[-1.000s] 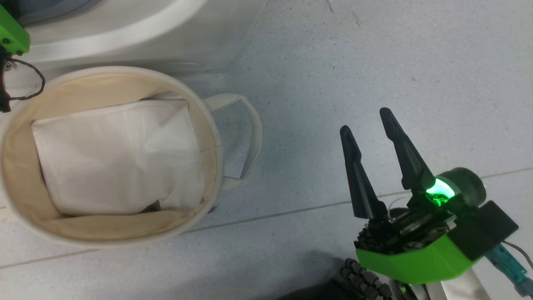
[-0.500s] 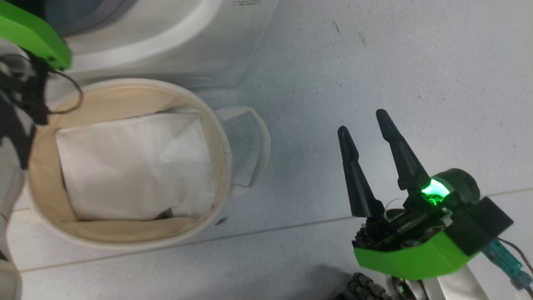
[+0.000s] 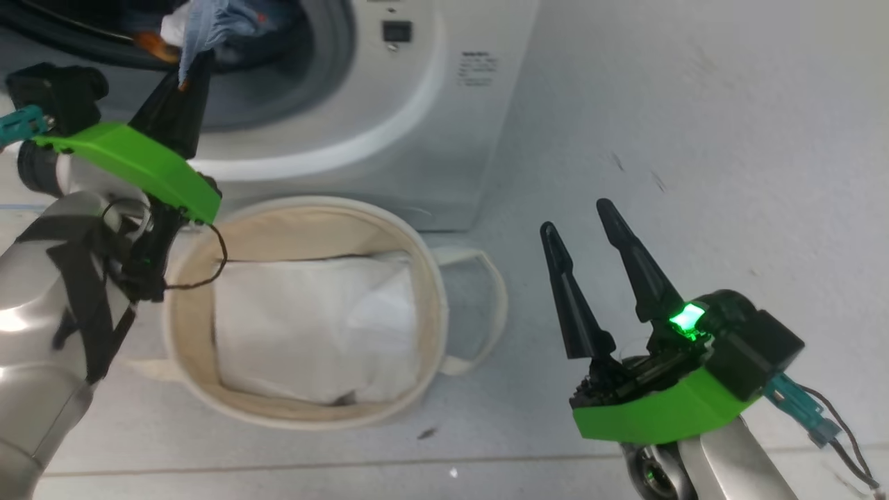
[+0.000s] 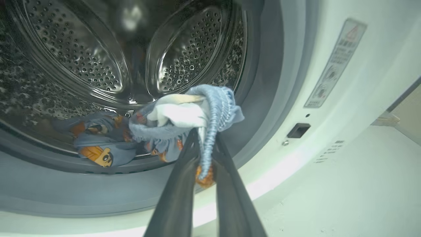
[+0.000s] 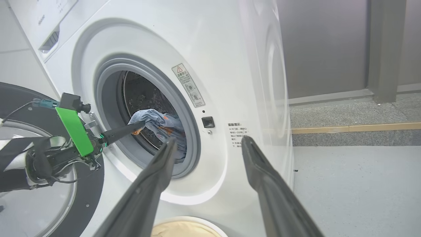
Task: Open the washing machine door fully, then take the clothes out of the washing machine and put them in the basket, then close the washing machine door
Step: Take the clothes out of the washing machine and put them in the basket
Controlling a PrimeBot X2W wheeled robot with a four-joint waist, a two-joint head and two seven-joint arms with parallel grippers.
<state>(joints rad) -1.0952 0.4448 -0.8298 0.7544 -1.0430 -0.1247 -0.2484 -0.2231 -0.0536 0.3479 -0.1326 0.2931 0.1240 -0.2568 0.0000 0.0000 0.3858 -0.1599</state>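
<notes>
Left gripper [image 4: 204, 148] is pinched shut on the elastic hem of the clothes [image 4: 171, 125] at the washing machine [image 3: 389, 125] mouth; the rest of the fabric trails left into the drum [image 4: 98, 65]. Basket [image 3: 312, 226] sits just near-side of the opening, below the grip. Right gripper [image 3: 576, 215] is wide open, empty, well right.

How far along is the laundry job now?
Done: the washing machine door stands open. In hand: the left gripper is shut on the clothes at the mouth of the drum. Left: drop them into the basket, then close the door.
</notes>
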